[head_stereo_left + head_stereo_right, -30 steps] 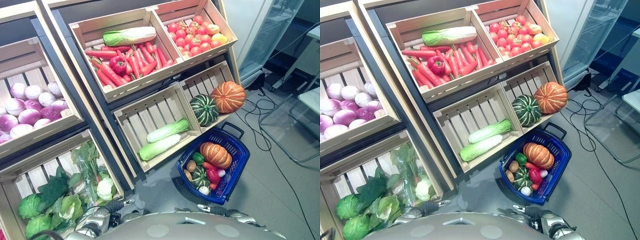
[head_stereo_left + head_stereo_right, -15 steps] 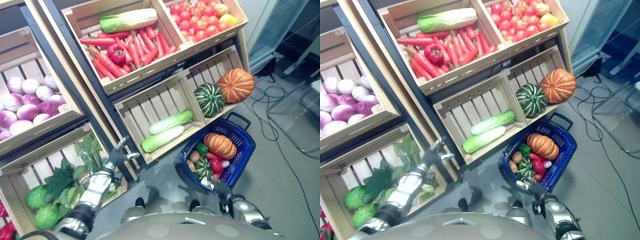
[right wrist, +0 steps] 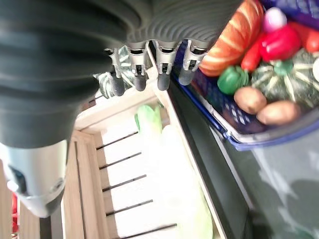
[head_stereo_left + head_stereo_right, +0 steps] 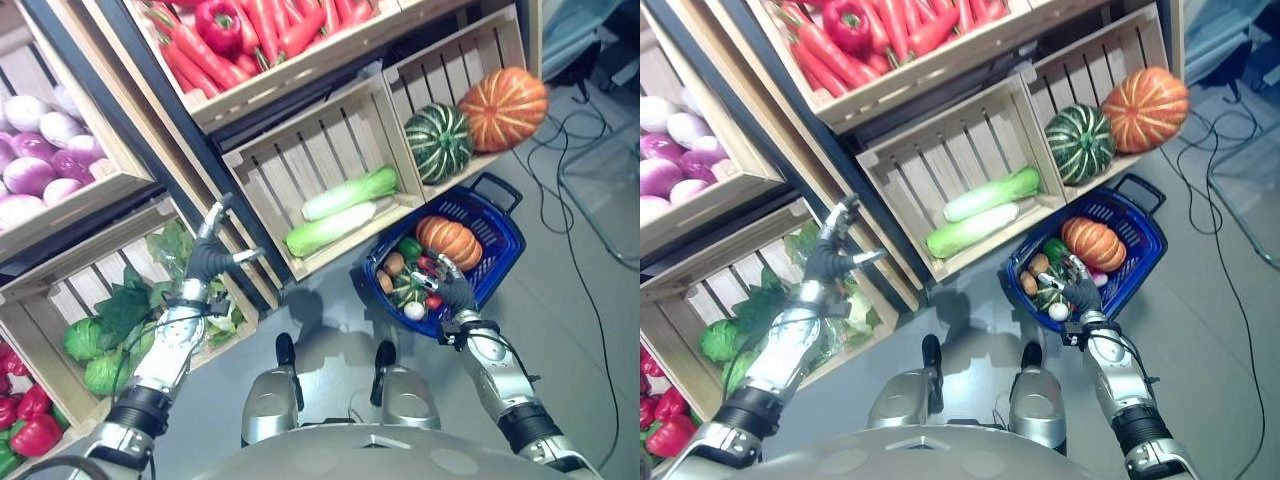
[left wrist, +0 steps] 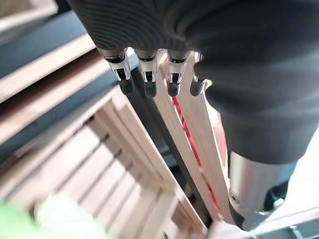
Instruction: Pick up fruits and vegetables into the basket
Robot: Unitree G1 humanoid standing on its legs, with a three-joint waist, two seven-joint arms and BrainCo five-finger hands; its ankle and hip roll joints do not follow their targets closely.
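The blue basket (image 4: pixel 495 240) stands on the floor at the right, just in front of the lower crates, and holds an orange pumpkin (image 4: pixel 449 240), a green pepper (image 4: pixel 410 248), potatoes (image 3: pixel 249 99), a small striped squash (image 4: pixel 408 290), a red pepper (image 3: pixel 279 42) and a white bulb (image 4: pixel 415 310). The right hand (image 4: pixel 455 292) hovers over the basket's near rim with its fingers (image 3: pixel 160 82) straight and nothing in them. To the left of the basket, a wooden crate (image 4: pixel 280 175) holds two pale green cabbages (image 4: pixel 335 210); the crate to its right holds a green striped pumpkin (image 4: pixel 438 142) touching a large orange pumpkin (image 4: pixel 503 108). Further left, the left hand (image 4: pixel 208 258) is raised before the dark upright post (image 4: pixel 225 215) between crates, fingers (image 5: pixel 144 79) straight and empty. Leafy greens (image 4: pixel 120 320) fill the crate on its left, with purple-and-white onions above.
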